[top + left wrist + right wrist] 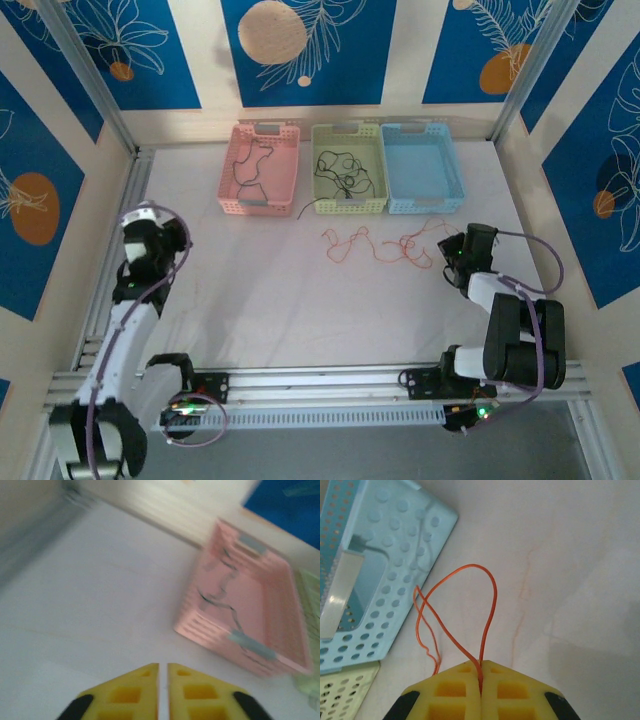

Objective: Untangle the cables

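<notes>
- The left pincer point(163, 672) is seen at the bottom edge, its yellow pads point(127, 692) set slightly apart with nothing held between them.
- A pink basket point(195, 611) is seen on the white tabletop point(100, 605), to the right and well apart from the pincer.
- A thin dark cable point(220, 593) is laid in squiggles inside the pink basket.
- A green basket point(309, 605) is placed just beside it, blurred.

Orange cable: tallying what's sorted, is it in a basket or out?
Out. The orange cable lies squiggled on the table before the green basket and blue basket, pinched in the right hand.
</notes>
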Motion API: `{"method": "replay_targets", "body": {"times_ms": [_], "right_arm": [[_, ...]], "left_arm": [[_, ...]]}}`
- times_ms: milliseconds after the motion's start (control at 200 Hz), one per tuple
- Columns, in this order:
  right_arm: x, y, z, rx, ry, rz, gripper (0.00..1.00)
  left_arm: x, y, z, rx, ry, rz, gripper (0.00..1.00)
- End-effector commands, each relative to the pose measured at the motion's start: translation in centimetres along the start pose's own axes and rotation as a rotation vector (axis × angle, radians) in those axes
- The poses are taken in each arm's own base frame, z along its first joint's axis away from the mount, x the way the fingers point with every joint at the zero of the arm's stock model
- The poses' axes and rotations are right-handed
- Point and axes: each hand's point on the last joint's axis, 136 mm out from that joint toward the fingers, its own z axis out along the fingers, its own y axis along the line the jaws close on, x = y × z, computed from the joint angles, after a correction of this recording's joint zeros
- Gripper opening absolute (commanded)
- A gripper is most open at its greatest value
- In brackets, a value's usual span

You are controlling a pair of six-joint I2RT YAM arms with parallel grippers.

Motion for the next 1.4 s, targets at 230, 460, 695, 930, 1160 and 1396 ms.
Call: {"method": "replay_targets", "body": {"times_ms": [230, 460, 695, 930, 1160, 1396], "right_arm": [[-0.2, 1.2, 0.3, -0.025, 0.014, -0.040, 0.00], [0.0, 1.2, 0.5, -0.026, 0.028, -0.041, 0.00], [0.1, 1.3, 0.7, -0.026, 0.035, -0.042, 0.00], [0.1, 1.3, 0.7, -0.029, 0.040, -0.040, 0.00], [0.1, 1.3, 0.7, -0.030, 0.042, -0.039, 0.00], [0.1, 1.2, 0.8, -0.029, 0.045, -0.034, 0.00]], "left_arm": [[13.8, -21.4, 1.4, 0.517, 0.434, 0.534, 0.51], [23.8, -27.3, 3.5, 0.507, 0.653, 0.854, 0.59], [27.4, -29.2, 6.1, 0.425, 0.686, 0.920, 0.62], [27.9, -29.4, 8.5, 0.325, 0.671, 0.979, 0.64], [28.8, -29.7, 9.8, 0.292, 0.679, 1.004, 0.53], [28.9, -29.5, 10.5, 0.264, 0.675, 1.022, 0.25]]}}
